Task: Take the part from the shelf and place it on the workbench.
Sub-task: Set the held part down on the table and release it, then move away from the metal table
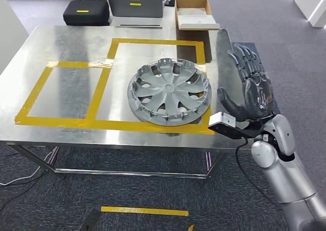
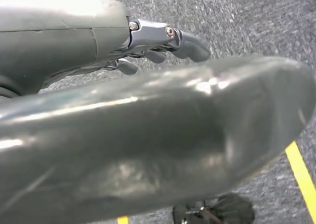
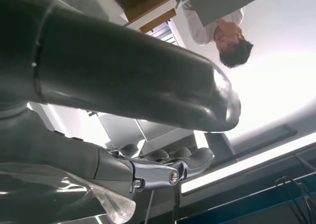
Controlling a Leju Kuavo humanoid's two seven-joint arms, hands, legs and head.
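Your part (image 1: 169, 91) already lies flat on the tabletop (image 1: 57, 48) inside the taped square; your right hand (image 1: 251, 86), open and empty at its 3 o'clock, could nudge it off the tape if it swings inward.

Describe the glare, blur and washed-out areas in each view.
Head view: sharp, with soft ceiling glare across the metal workbench behind the hubcap. Left wrist view: the left hand looms close and blurred. Right wrist view: overexposed white background behind the right hand.

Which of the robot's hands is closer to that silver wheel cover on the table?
The right hand. It is raised, open, just beside the wheel cover at the table's edge. The left hand hangs over the carpet floor.
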